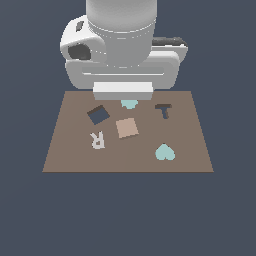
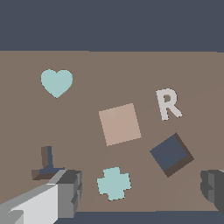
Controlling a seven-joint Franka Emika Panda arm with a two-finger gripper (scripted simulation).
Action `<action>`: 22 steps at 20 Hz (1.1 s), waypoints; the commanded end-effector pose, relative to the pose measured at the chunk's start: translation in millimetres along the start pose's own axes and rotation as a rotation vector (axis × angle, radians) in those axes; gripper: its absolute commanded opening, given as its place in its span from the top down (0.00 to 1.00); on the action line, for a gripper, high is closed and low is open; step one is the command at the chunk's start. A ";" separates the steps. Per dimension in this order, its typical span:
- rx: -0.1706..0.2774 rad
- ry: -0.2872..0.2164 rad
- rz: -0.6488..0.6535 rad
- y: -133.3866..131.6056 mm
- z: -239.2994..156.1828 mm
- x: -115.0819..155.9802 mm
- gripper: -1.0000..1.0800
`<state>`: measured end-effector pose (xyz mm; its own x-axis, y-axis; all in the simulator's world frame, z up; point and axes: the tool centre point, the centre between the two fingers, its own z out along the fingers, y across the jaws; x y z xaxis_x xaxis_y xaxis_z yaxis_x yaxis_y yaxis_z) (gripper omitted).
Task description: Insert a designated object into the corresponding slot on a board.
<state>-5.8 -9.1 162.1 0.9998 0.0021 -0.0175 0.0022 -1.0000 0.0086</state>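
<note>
The claw (image 2: 140,192) hangs above the board (image 2: 87,127) with its two fingers (image 2: 68,192) spread wide and nothing between them; in the exterior view its fingertips are hidden behind the arm's body. Below the gap between the fingers lies a teal cross (image 2: 113,183). The square tile (image 2: 120,124) lies flat near the board's centre, just beyond the cross. The slot (image 2: 170,154), tilted like a diamond, sits near the tile but apart from it. A whitish letter R (image 2: 168,104), a teal heart (image 2: 56,82) and a dark T-shaped recess (image 2: 47,162) lie around the tile, well apart.
</note>
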 end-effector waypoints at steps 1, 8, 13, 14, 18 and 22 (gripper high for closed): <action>0.000 0.000 0.000 0.0 0.0 0.0 0.04; 0.001 0.003 -0.034 -0.4 15.4 2.9 0.04; 0.003 0.007 -0.097 -1.5 43.9 8.7 0.04; 0.004 0.009 -0.113 -1.8 51.2 10.2 0.04; 0.006 0.013 -0.178 -3.6 80.2 16.5 0.04; 0.007 0.017 -0.223 -5.2 100.3 21.4 0.04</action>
<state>11.8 -5.4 68.5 0.9786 0.2059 -0.0045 0.2059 -0.9786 -0.0002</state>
